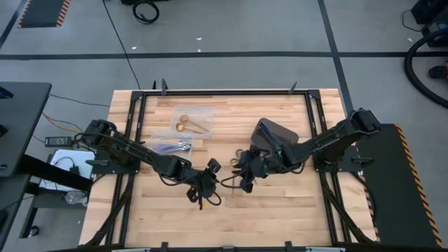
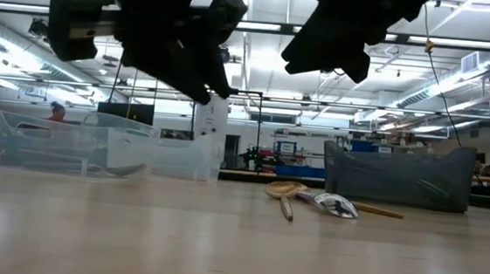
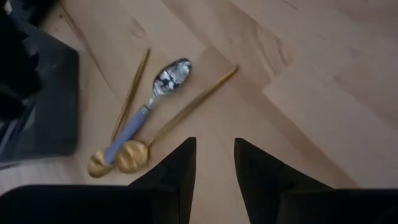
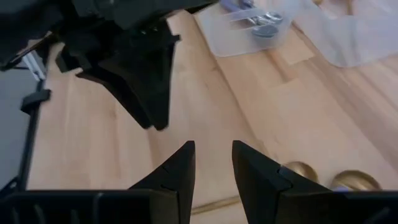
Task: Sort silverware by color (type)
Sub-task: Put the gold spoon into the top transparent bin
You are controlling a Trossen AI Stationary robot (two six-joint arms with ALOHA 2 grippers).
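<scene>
Over table centre, high view: left gripper (image 1: 205, 187) and right gripper (image 1: 243, 178) face each other, near but apart. Clear container (image 1: 194, 119) holds gold spoons (image 1: 187, 123); nearer container (image 1: 173, 143) holds silver spoons (image 1: 175, 148). Dark bin (image 1: 273, 134) beside right arm.

Low view: spoons lie on table before bin (image 2: 398, 175), both arms raised above.

Left wrist view: fingers (image 3: 177, 171) slightly parted, holding nothing; ahead lie two gold spoons (image 3: 134, 154) and silver-bowled, blue-handled spoon (image 3: 149, 109), touching.

Right wrist view: fingers (image 4: 179, 171) slightly parted, holding nothing.

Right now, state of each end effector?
Left end effector: open, holding nothing, above the bare table near three loose spoons.
Right end effector: open, holding nothing, over the table centre.
</scene>
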